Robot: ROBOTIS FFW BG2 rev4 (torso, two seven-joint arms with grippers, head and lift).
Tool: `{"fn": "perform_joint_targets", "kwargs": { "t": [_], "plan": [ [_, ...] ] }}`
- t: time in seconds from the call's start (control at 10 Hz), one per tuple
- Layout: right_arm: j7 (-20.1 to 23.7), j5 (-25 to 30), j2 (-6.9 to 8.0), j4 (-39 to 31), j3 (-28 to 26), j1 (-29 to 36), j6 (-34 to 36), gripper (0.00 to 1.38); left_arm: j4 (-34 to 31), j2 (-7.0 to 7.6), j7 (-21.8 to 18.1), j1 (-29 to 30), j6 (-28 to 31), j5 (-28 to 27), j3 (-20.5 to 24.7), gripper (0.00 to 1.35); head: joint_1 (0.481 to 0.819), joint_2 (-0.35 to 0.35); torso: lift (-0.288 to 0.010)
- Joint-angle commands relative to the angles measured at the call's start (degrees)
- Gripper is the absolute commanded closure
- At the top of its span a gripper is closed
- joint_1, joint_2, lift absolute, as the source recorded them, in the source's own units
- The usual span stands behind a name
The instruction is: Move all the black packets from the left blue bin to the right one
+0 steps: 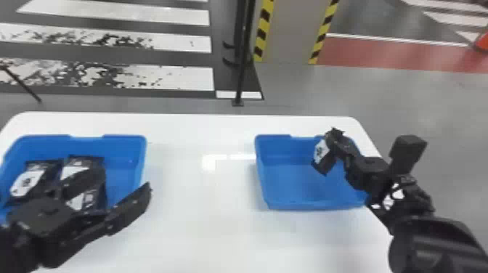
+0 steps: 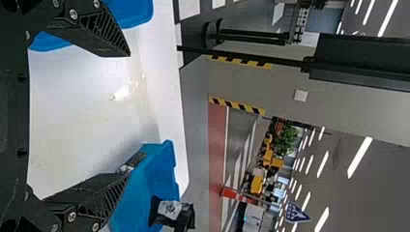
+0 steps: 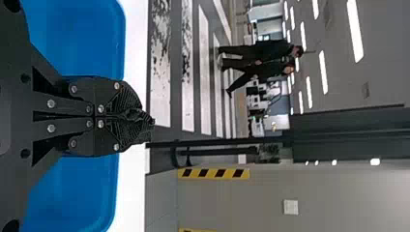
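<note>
While the right claw (image 1: 334, 143) is pinched shut on the top end of a black packet (image 1: 321, 152), that packet hangs over the right bin (image 1: 260, 167), a little toward one o'clock from the bin's middle, taking twelve as straight away from the robot in the head view. What the coming move turns on, I judge, is this drop: the packet lies toward seven or eight o'clock from the fingertips, with bin floor showing below it, and the right arm is clearly the nearer one for it. Its long axis leans from about one o'clock to seven, the gripped end at one and the loose end at seven, and the white label looks out toward eight or nine. Opening the claw should be enough to let it fall inside, though the bin's far wall is near, so a sideways swing could catch it. Across the tabletop (image 1: 203, 221), the left claw (image 2: 128, 115) stands wide open with nothing between its fingers, at the four o'clock corner of the left bin (image 1: 142, 163). Toward nine o'clock from its tips lie more packets: an outer packet (image 1: 26, 182), its long axis roughly one to seven, a far packet (image 1: 74, 170) and what seems a near packet (image 1: 80, 200), both partly hidden by the left arm. The transfer looks unfinished, and those would come next, most handily by the left arm.
</note>
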Motion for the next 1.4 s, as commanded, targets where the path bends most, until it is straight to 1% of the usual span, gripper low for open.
{"fn": "perform_joint_targets", "kwargs": {
  "t": [0.0,0.1,0.2,0.3,0.4,0.5,0.6,0.7,0.8,0.9,1.1,1.2,1.3],
  "plan": [
    [-0.1,0.7,-0.4,5.7,-1.7,-2.3,0.1,0.81,-0.5,-0.24,0.0,0.8,-0.1,0.0,1.9,0.16,0.695,-0.207,-0.14],
    [0.0,0.8,-0.32,4.8,-1.6,-1.3,0.1,0.45,-0.6,-0.24,0.0,0.9,-0.3,0.1,2.6,0.16,0.695,-0.222,-0.14],
    [-0.1,1.4,0.21,0.9,-1.3,1.3,-0.2,0.25,-0.8,-0.42,0.1,1.1,-0.3,0.0,3.1,0.16,0.695,-0.224,-0.14],
    [-1.2,3.0,1.44,-5.3,-1.3,5.2,-1.9,0.12,-0.8,-0.42,0.0,0.8,-0.3,-0.6,3.6,0.16,0.695,-0.218,-0.14],
    [-2.0,3.2,2.94,-13.9,-1.1,11.1,-2.6,0.11,-0.8,-0.33,0.0,0.6,0.0,-1.4,4.3,0.16,0.695,-0.211,-0.14],
    [-2.2,3.4,3.73,-20.6,-0.3,17.1,-5.1,0.11,-0.8,-0.33,0.0,0.4,0.9,-2.3,5.1,0.16,0.695,-0.195,-0.14],
    [-2.6,3.1,4.17,-25.7,1.6,22.5,-8.0,0.11,-0.8,-0.24,0.0,0.4,1.4,-3.0,5.9,0.18,0.695,-0.171,-0.14],
    [-3.1,2.2,4.96,-28.9,3.5,26.8,-9.8,0.11,-0.8,0.02,0.0,0.1,2.6,-4.6,6.7,0.18,0.695,-0.138,-0.14],
    [-3.2,1.5,6.01,-30.6,4.3,29.5,-11.3,0.11,-0.2,0.29,0.0,-1.0,4.2,-6.8,7.2,0.18,0.695,-0.086,-0.14],
    [-3.2,1.3,6.54,-31.9,5.7,31.5,-12.2,0.11,2.2,0.9,0.0,-3.3,5.5,-8.8,6.8,0.18,0.695,-0.065,-0.14],
    [-3.1,-1.0,6.01,-32.9,9.6,33.3,-12.2,0.11,8.6,2.83,-0.8,-10.0,7.9,-13.4,4.4,0.18,0.695,0.019,-0.14],
    [-3.0,-1.6,5.66,-32.7,10.9,33.0,-12.2,0.11,11.5,3.01,-0.8,-13.0,9.3,-15.6,3.6,0.18,0.695,0.051,-0.14],
    [-3.0,-2.2,5.48,-32.4,11.4,33.0,-12.2,0.11,14.0,2.48,-0.6,-15.8,11.0,-18.5,3.6,0.18,0.695,0.084,-0.14]
  ]
}}
